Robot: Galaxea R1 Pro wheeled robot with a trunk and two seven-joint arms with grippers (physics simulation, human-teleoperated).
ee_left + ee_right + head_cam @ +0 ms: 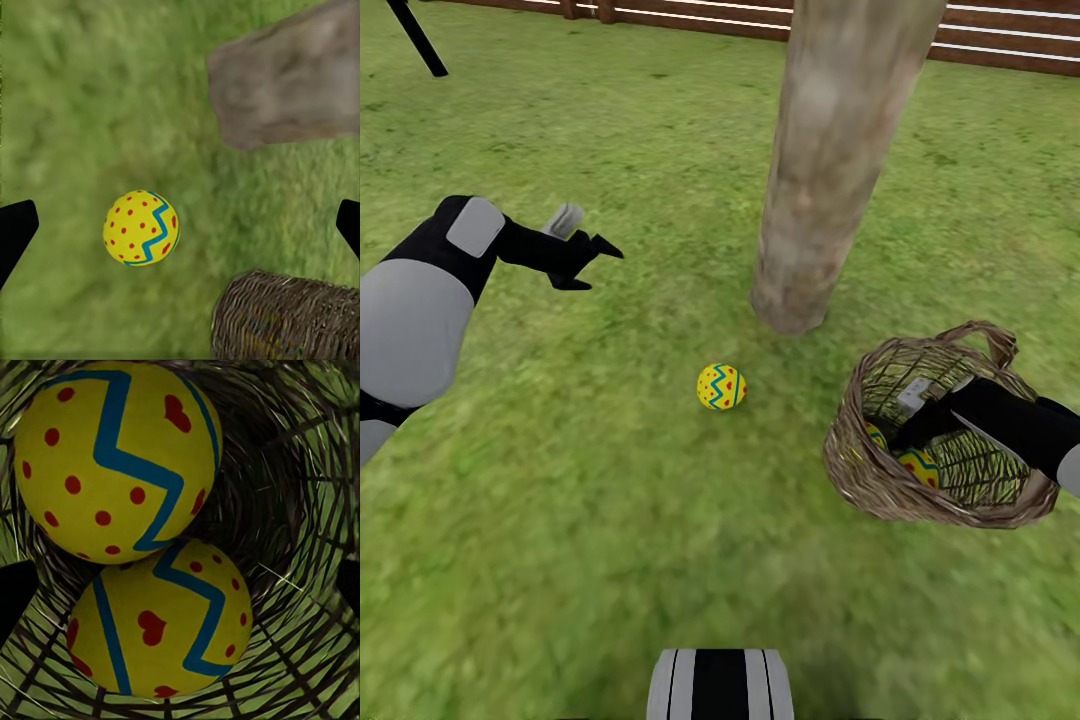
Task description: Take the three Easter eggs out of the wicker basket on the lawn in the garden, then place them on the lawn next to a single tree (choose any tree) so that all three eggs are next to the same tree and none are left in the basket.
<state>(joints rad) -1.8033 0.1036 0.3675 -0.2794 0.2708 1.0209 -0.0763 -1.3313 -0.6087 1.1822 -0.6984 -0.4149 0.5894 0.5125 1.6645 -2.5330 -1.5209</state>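
At lower right of the head view, the right tool (920, 415) is reaching into the wicker basket (860, 470), fingers spread and clamping nothing, two Easter eggs (120, 457) lying touching just ahead of it. These eggs are looking smooth, round and light, likely to roll or slip, so gripping across the widest middle seems wisest. At centre, a third egg (721, 386) is resting on the lawn (560, 520) near the tree (810, 200). At upper left, the left tool (585, 258) is hovering spread and empty.
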